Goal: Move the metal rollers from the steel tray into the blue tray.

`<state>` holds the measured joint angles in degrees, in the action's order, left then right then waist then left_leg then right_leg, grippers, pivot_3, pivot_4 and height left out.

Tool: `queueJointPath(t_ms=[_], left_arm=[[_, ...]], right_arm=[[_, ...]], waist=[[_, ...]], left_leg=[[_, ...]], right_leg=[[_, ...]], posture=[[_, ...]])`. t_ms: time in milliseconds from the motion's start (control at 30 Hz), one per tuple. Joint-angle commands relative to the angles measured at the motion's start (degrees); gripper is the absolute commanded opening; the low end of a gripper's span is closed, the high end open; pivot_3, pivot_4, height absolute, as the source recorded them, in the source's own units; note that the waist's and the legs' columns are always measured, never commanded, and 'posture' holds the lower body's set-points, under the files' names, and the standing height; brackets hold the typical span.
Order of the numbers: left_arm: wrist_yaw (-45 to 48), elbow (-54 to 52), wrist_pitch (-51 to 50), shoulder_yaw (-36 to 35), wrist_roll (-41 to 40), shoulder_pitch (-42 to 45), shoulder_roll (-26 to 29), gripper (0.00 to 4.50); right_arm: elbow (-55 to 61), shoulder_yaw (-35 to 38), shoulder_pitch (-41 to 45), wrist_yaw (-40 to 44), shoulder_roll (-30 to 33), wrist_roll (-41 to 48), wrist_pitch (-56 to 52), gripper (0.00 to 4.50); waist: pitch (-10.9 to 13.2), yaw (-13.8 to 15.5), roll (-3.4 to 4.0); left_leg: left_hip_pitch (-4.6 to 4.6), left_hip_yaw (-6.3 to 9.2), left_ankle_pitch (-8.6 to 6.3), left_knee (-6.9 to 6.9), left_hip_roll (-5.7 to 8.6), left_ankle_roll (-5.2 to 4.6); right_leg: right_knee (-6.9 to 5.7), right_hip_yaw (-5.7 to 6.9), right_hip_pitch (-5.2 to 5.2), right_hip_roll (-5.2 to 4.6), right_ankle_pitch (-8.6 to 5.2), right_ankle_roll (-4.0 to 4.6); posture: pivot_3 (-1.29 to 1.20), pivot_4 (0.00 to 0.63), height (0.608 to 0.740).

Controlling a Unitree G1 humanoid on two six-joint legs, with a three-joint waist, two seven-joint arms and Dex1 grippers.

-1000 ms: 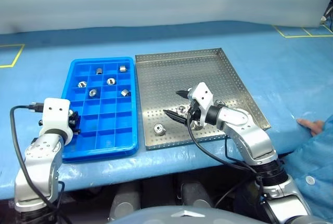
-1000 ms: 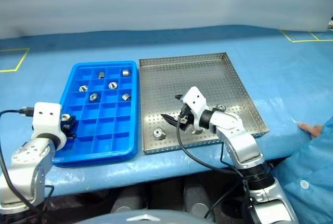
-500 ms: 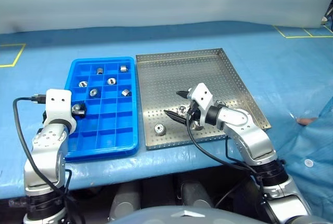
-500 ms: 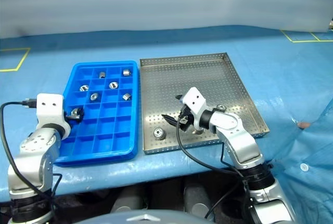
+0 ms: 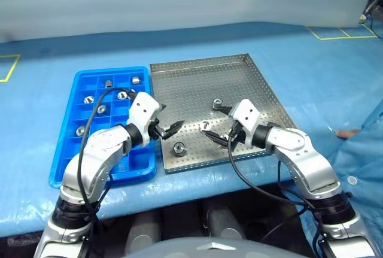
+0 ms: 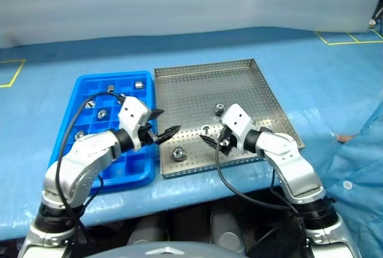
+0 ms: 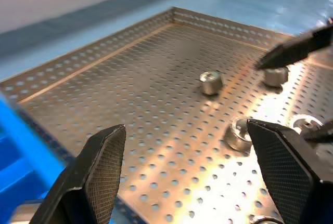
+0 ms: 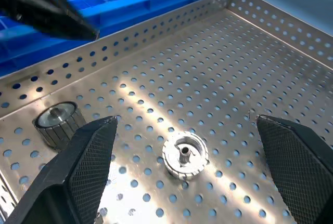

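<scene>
We found no readable writing. Over the steel tray (image 5: pixel 239 84), both the left gripper (image 5: pixel 169 128) and right gripper (image 5: pixel 216 125) hung spread and empty; metal rollers (image 5: pixel 178 148) lay between them, others in the adjoining blue tray (image 5: pixel 63 162).

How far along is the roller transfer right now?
Seven metal rollers already sit in the blue tray. Nothing is in hand: the left gripper and right gripper hover over the steel tray, fingers open. At least three wait there.
</scene>
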<state>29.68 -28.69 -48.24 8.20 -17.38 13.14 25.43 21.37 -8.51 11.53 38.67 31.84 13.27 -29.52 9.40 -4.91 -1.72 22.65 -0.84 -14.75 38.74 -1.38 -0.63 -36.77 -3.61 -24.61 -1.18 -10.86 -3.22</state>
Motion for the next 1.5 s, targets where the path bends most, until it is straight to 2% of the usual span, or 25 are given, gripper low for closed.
queueJointPath(t_ms=[33, 200, 367, 600, 700, 800, 1000, 1100, 1200, 1300, 1333, 1500], left_arm=[[3.46, 0.76, 0.74, 4.95, 1.16, 1.69, 2.98, 4.02], [6.09, 2.34, 0.07, 9.58, 3.40, 2.88, 7.61, 4.02], [6.48, 4.33, -0.48, 11.58, 5.22, 3.12, 9.57, 4.02], [6.49, 9.34, -0.31, 14.66, 7.76, 4.79, 8.00, 4.02], [6.72, 9.93, -0.39, 15.04, 8.24, 5.14, 7.94, 3.50], [7.20, 10.08, -0.68, 15.81, 9.15, 5.14, 8.76, 2.55], [8.01, 9.71, -0.14, 16.12, 10.02, 4.25, 9.89, 2.55], [6.91, 10.55, 0.66, 14.61, 10.50, 4.18, 8.77, 2.55], [6.25, 10.98, 0.75, 13.35, 10.15, 4.26, 7.61, 1.97], [5.89, 10.81, 0.49, 13.05, 10.19, 4.15, 7.28, 0.94], [5.61, 10.66, 0.39, 12.78, 10.26, 3.98, 7.18, 0.79], [5.70, 10.22, 0.58, 11.14, 9.41, 2.73, 6.60, 0.79]], right_arm=[[3.94, 2.77, -1.37, -1.80, 0.75, -0.23, -0.66, 4.50], [5.68, 3.24, -3.47, -3.39, 0.10, -0.15, -1.09, 4.50], [5.98, 3.08, -4.03, -4.42, -0.67, -0.08, -0.74, 4.50], [5.47, 2.12, -3.14, -4.78, -1.60, -0.31, -0.29, 4.50], [5.18, 2.34, -2.56, -5.26, -2.00, -0.51, 0.05, 4.50], [5.22, 2.47, -2.39, -5.34, -2.11, -0.59, -0.04, 4.50], [5.02, 2.15, -2.22, -5.26, -2.33, -0.97, 0.15, 4.50], [4.70, 1.80, -1.86, -5.23, -2.59, -1.20, 0.25, 4.50], [4.38, 1.78, -1.64, -5.15, -2.83, -1.39, 0.39, 4.50], [4.38, 1.71, -1.46, -5.10, -3.08, -1.54, 0.38, 4.50], [4.50, 1.62, -1.46, -5.14, -3.15, -1.63, 0.39, 4.50], [3.75, 1.28, -1.71, -5.55, -4.22, -1.84, 0.83, 4.50]], waist=[[0.00, -0.75, 0.00], [0.00, -2.32, 0.00], [0.00, -3.31, 0.00], [-0.01, -4.04, 0.01], [-0.02, -4.47, 0.03], [-0.02, -4.77, 0.03], [-0.02, -5.61, 0.03], [-0.02, -5.85, 0.03], [-0.02, -5.89, 0.04], [-0.02, -5.91, 0.04], [-0.02, -5.91, 0.04], [-0.03, -5.95, 0.05]], left_leg=[[0.00, -0.02, 0.00, 0.00, -0.01, -0.01], [-0.01, -0.06, -0.01, -0.01, -0.05, -0.01], [-0.03, -0.10, -0.01, -0.01, -0.05, -0.02], [-0.10, -0.13, -0.01, -0.01, -0.07, -0.02], [-0.11, -0.12, -0.01, -0.01, -0.08, -0.02], [-0.11, -0.11, -0.01, -0.01, -0.08, -0.02], [-0.11, -0.09, -0.01, -0.02, -0.09, -0.02], [-0.13, -0.08, -0.01, -0.04, -0.10, -0.02], [-0.16, -0.04, -0.01, -0.04, -0.10, -0.02], [-0.19, -0.02, -0.01, -0.04, -0.10, -0.02], [-0.18, -0.02, -0.01, -0.04, -0.10, -0.02], [-0.18, 0.00, -0.02, -0.06, -0.09, -0.02]], right_leg=[[0.00, -0.02, -0.01, 0.02, 0.00, 0.00], [-0.03, -0.07, -0.04, 0.04, 0.00, 0.00], [-0.02, -0.15, -0.06, 0.04, 0.01, -0.03], [-0.04, -0.18, -0.04, 0.06, 0.00, -0.03], [-0.06, -0.19, -0.04, 0.08, 0.00, -0.03], [-0.06, -0.20, -0.03, 0.07, 0.01, -0.03], [-0.06, -0.23, -0.04, 0.08, 0.01, -0.04], [-0.06, -0.23, -0.04, 0.09, 0.01, -0.04], [-0.07, -0.25, -0.03, 0.08, 0.01, -0.04], [-0.07, -0.26, -0.01, 0.08, 0.01, -0.05], [-0.07, -0.26, -0.01, 0.08, 0.01, -0.04], [-0.05, -0.26, -0.02, 0.08, 0.01, -0.05]], posture=[[-0.19, 0.150, 0.740], [-0.20, 0.150, 0.740], [-0.20, 0.150, 0.740], [-0.20, 0.150, 0.740], [-0.20, 0.150, 0.740], [-0.20, 0.150, 0.740], [-0.20, 0.150, 0.740], [-0.20, 0.150, 0.740], [-0.20, 0.150, 0.740], [-0.20, 0.150, 0.740], [-0.20, 0.150, 0.740], [-0.19, 0.150, 0.740]])
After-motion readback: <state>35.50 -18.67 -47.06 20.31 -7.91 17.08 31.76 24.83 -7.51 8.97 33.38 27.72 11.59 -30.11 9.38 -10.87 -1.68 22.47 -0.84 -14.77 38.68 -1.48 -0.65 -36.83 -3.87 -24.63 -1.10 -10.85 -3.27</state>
